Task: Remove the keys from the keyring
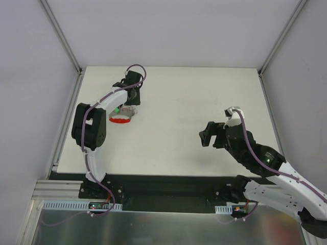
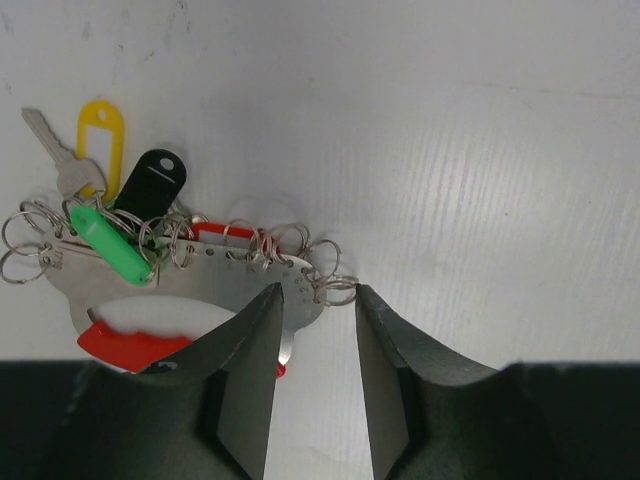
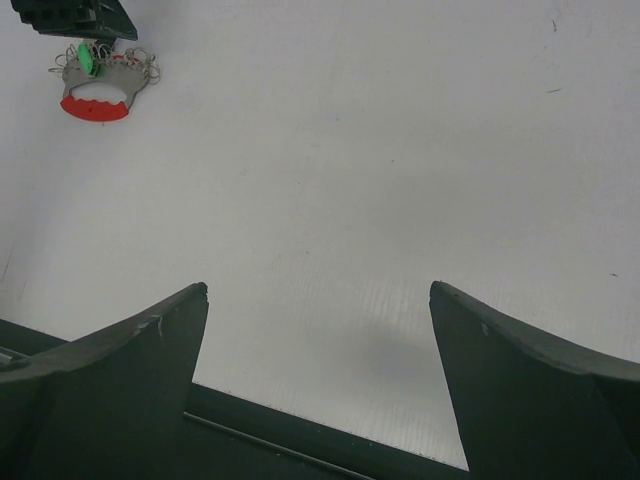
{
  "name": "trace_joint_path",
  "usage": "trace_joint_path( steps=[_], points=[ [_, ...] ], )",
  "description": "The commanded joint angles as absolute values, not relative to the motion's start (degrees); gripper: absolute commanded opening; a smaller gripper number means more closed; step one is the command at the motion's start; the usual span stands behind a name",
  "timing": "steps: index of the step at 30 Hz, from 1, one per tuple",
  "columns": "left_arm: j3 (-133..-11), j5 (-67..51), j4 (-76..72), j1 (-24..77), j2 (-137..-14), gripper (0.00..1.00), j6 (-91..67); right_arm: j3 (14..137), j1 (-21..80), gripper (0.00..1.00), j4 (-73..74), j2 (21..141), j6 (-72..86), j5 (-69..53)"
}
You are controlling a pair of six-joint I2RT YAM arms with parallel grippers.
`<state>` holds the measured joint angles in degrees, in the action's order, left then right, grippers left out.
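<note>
Top view: the left tool [image 1: 134, 98] is low at the far left of the worktop [image 1: 194, 102], just beside the keys [image 1: 119, 109] and keyring [image 1: 121, 120]. The right tool [image 1: 206, 137] is well apart from them, on the right.

Left wrist: the tool's jaws are slightly apart and empty, either side of the keyring's end loop. The keyring is a silvery plate with a red grip and small wire loops. The yellow-, black- and green-tagged keys lie at its left.

Right wrist: jaws spread wide over bare worktop, holding nothing.
</note>
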<state>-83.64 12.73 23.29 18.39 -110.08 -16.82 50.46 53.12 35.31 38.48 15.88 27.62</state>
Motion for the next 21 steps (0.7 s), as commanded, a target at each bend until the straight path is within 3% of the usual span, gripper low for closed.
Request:
trace_joint_path(
  steps=[1, 21],
  points=[
    [-88.1, 15.6, 25.9, 17.1, -113.1, 0.34, -14.2, 52.5, 53.3, 0.96, 35.9, 37.0, 16.3, 29.0],
    [-90.5, 12.7, 27.0, 14.8, -118.6, 0.29, -13.9, 54.6, 53.3, 0.96, 36.7, 38.2, 15.2, 29.8]
  ],
)
